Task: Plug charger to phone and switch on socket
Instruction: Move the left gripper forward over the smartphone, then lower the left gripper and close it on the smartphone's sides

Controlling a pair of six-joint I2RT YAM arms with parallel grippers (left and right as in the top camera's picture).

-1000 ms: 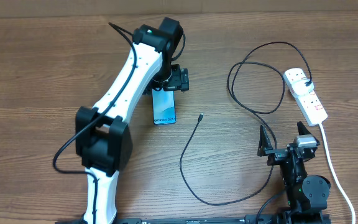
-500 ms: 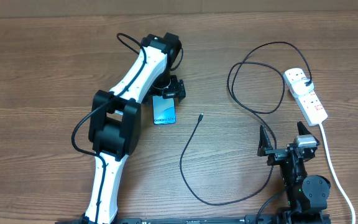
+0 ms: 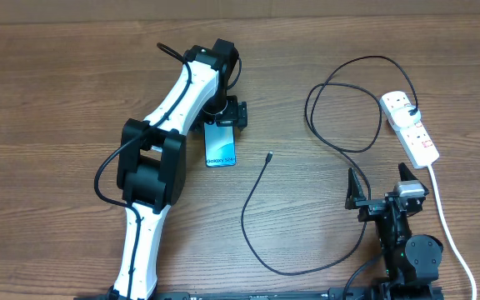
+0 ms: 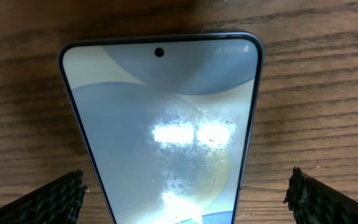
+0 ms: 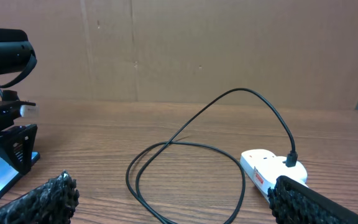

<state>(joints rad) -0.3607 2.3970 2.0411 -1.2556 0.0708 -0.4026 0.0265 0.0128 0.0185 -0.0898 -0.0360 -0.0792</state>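
Phone, slim and rectangular with a light blue-teal screen and thin black bezel (image 3: 220, 147), lies flat with the screen up on the brown wooden table (image 3: 57, 83). It is a little left of the middle and closer to the far edge than to the near one. The left gripper (image 3: 223, 123) hangs over the far short end of the phone. Its jaws are spread wide, and in the left wrist view the two black ribbed fingers (image 4: 61, 198) stand one on each side of the phone, apart from its edges, so it grasps nothing.

The white elongated power strip with red switches (image 3: 411, 125) lies near the right edge of the table, toward the far right corner, and its thick white cord (image 3: 447, 225) runs along that edge to the near side. Whether the switches are on or off I cannot tell.

The long thin black charger cable (image 3: 242, 217) has its black plug (image 3: 412, 110) seated in a white adapter on the strip. From there it makes a loop on the table, then curves down toward the near edge and comes back up. Its small connector tip (image 3: 270, 156) lies on the wood just to the right of the phone, not touching it.

The right gripper (image 3: 379, 182) is by the near edge, toward the near right corner, beside the white cord. Its jaws are also fully apart and it holds nothing.
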